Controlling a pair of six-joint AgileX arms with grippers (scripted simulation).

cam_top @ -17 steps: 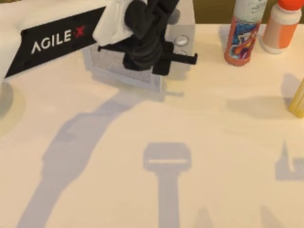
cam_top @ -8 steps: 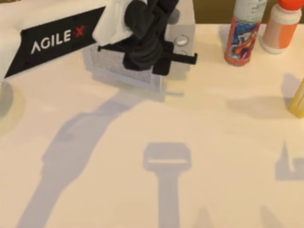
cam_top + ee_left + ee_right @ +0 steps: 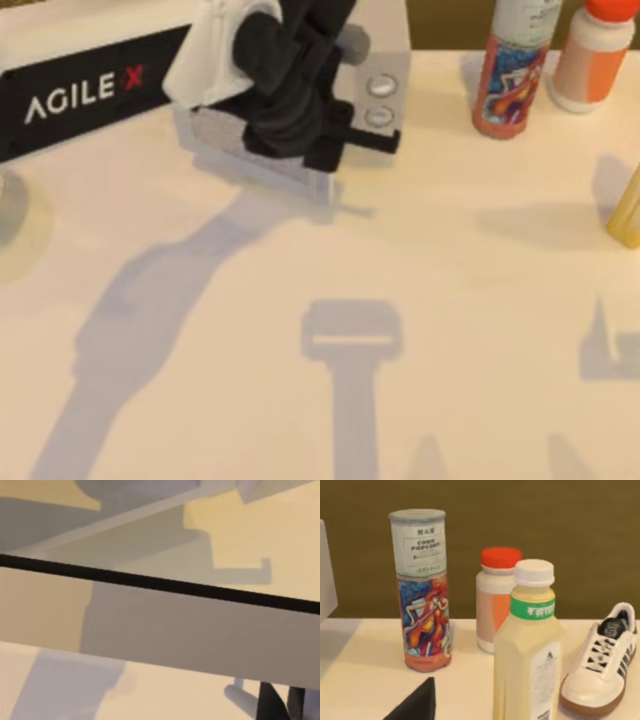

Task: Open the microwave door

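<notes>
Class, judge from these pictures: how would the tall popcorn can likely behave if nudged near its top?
The popcorn can stands tall on a narrow base, so it would probably tip rather than slide. Its round wall suggests it would roll once down, perhaps toward the orange-capped bottle beside it.

The microwave has a smooth, matt light-grey casing that looks like painted metal or plastic, with two round knobs of shiny silver metal. The microwave door carries a speckled grey mesh window. The left gripper is matt black plastic on a smooth white arm shell. The table is smooth, matt cream. The popcorn can wears a printed paper-like label, the juice bottle is glossy plastic, and the shoe looks like white leather.
</notes>
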